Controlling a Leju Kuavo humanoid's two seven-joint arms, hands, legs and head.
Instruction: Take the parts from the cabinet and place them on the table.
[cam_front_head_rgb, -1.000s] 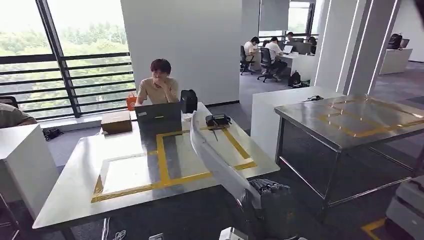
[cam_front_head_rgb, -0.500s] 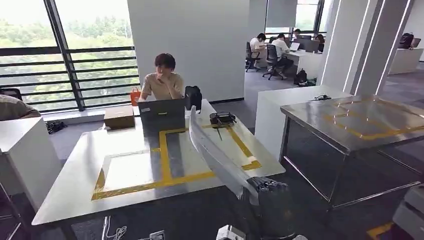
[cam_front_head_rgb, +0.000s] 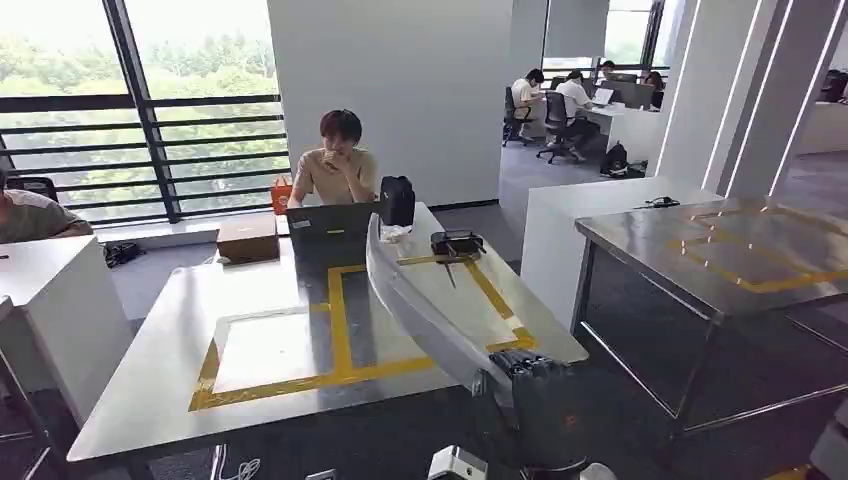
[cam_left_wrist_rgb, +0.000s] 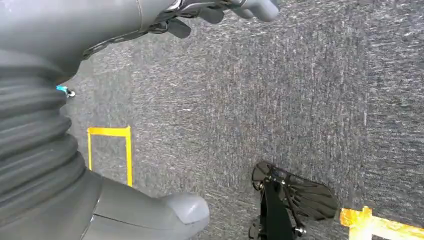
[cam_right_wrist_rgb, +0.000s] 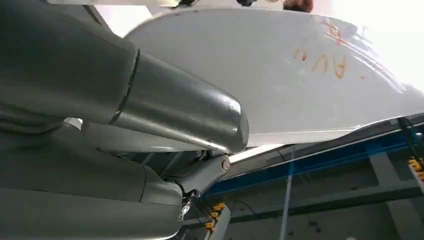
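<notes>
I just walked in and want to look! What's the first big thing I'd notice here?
A long white part, gripped by the robot's right hand, sticks out over the shiny metal table. Bright yellow tape makes boxes on the tabletop. Behind the table a person sits at a laptop.

**Quick headcount of everything in frame**

Counted two robot hands: right hand (cam_front_head_rgb: 540, 385) and left hand (cam_left_wrist_rgb: 60, 100). One long white part (cam_front_head_rgb: 420, 295), gripped in the right hand.

Two steel tables: near table (cam_front_head_rgb: 150, 390) just ahead of the right hand, far table (cam_front_head_rgb: 640, 245) off to its right.

Past the right hand on the near table, one each: laptop (cam_front_head_rgb: 330, 225), cardboard box (cam_front_head_rgb: 248, 238), black bag (cam_front_head_rgb: 397, 200), black gadget (cam_front_head_rgb: 455, 243). One orange bag (cam_front_head_rgb: 281, 195) beyond those.

People: one seated person (cam_front_head_rgb: 340, 165) behind the laptop, one more person (cam_front_head_rgb: 35, 215) far left of the hand, plus a background group (cam_front_head_rgb: 575, 95) of at least three, too small to count properly.
</notes>
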